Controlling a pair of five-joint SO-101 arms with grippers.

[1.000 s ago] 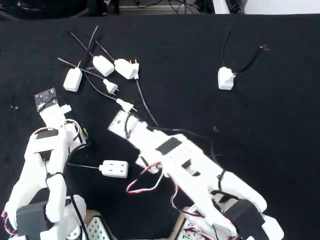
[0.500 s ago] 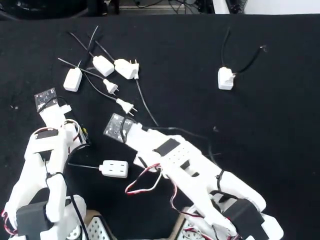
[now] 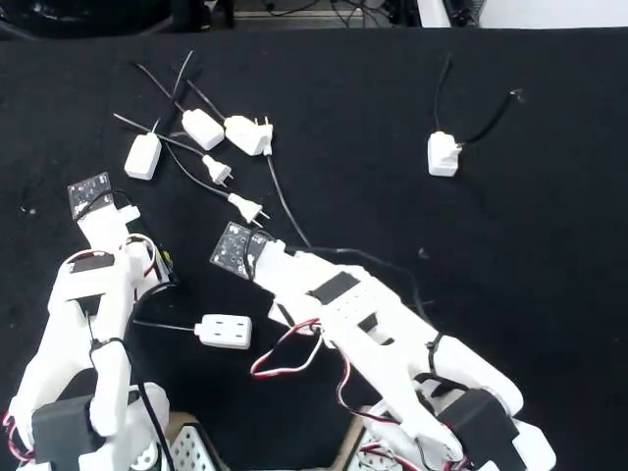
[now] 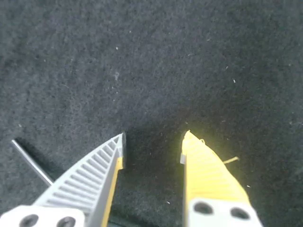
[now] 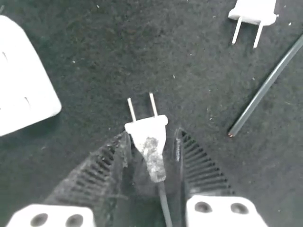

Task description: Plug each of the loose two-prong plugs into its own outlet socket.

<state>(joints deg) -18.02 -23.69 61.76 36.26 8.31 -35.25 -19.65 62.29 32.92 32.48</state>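
In the right wrist view a white two-prong plug (image 5: 147,127) sits between my right gripper's (image 5: 151,139) fingers, prongs pointing away and its black cord running back between them. The fingers look closed against its sides. A white outlet block (image 5: 23,94) lies close beside it, and the same block (image 3: 224,331) lies between the two arms in the high view. There my right gripper (image 3: 234,250) hides the held plug. Two loose plugs (image 3: 218,174) (image 3: 245,206) lie just beyond it. My left gripper (image 4: 151,146) is open over bare black mat, at the left (image 3: 93,196).
Three white adapter blocks (image 3: 143,155) (image 3: 203,129) (image 3: 247,134) with tangled black cords lie at the back left. Another white block (image 3: 444,154) with a cord sits at the back right. A black cord (image 5: 265,85) and a second plug (image 5: 253,14) lie beside the right gripper.
My right gripper shifted slightly to the left, then back a little to the right. The left arm and the loose plugs stayed put.
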